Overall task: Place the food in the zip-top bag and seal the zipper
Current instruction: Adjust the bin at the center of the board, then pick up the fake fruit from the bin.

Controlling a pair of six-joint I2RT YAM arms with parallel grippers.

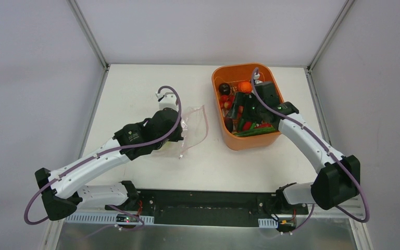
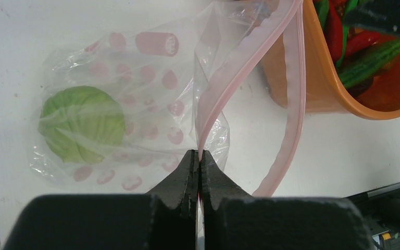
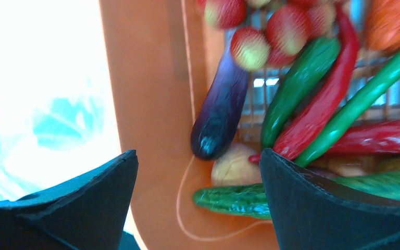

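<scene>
The clear zip-top bag (image 1: pixel 194 125) lies left of centre on the white table. Inside it sits a light green cabbage piece (image 2: pixel 82 124). My left gripper (image 2: pixel 199 155) is shut on the bag's mouth edge, where one side of the pink zipper (image 2: pixel 239 58) runs into the jaws. The mouth gapes, and the other zipper side loops to the right. My right gripper (image 3: pixel 198 154) hangs open over the near-left corner of the orange tub (image 1: pixel 246 142) with nothing between its fingers. Under it lies food: a purple eggplant (image 3: pixel 220 107), a green cucumber (image 3: pixel 234 200), red (image 3: pixel 327 99) and green (image 3: pixel 296 86) peppers, and red-yellow fruits (image 3: pixel 250 48).
The orange tub (image 2: pixel 317 88) stands just right of the bag's mouth. An orange fruit (image 1: pixel 245 87) lies at the tub's far side. Grey walls with metal posts close the table at left, right and back. A black rail (image 1: pixel 208 200) runs along the near edge.
</scene>
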